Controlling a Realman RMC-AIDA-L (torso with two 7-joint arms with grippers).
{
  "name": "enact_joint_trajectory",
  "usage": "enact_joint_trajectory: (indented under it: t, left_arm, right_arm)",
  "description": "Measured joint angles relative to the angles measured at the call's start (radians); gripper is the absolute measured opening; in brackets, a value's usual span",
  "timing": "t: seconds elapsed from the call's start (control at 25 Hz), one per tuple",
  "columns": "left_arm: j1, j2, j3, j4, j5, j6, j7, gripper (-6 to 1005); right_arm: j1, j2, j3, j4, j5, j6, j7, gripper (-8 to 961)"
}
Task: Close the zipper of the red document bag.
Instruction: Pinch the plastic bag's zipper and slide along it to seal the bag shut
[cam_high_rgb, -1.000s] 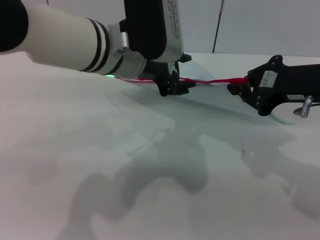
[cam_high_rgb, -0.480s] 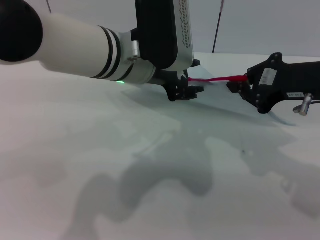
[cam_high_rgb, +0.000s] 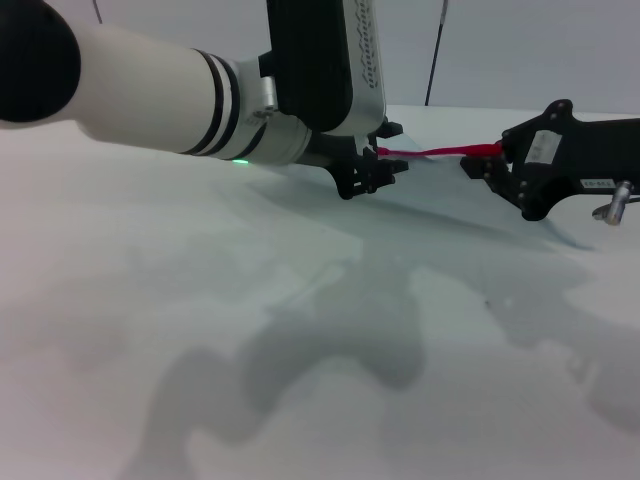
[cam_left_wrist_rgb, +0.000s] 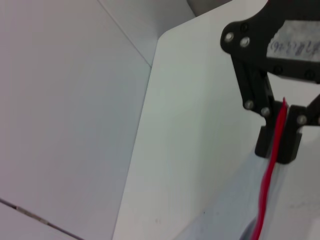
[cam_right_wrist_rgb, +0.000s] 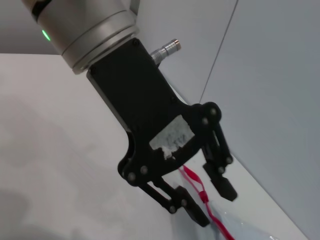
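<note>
Black fingers of the left gripper (cam_high_rgb: 375, 178) are seen set at the thin bright red zipper (cam_high_rgb: 432, 153) near the far edge of the white table (cam_high_rgb: 300, 380); in the right wrist view they stand apart on either side of the red strip (cam_right_wrist_rgb: 200, 192), and contact cannot be made out. Pale blue-grey translucent plastic of the flat red document bag (cam_high_rgb: 450, 205) is lifted along its zipper edge, the rest sloping down to the table. At the strip's right end, the right gripper (cam_high_rgb: 484, 160) is clamped on the zipper (cam_left_wrist_rgb: 272, 165).
</note>
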Motion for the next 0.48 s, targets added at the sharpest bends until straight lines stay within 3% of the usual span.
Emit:
enact_joint_trajectory:
  t: [0.04,0.48]
  left_arm:
    - [0.001,0.0,-0.002,-0.004,-0.001,0.002,-0.001,386]
    - [0.002,0.0,0.002,-0.012,-0.008,0.013,-0.001,304]
  right_arm:
    - [0.0,0.0,0.002,0.0,-0.001,0.0,0.0,46]
    - [0.003,0.0,0.006,0.008,-0.004,0.0,-0.002,47]
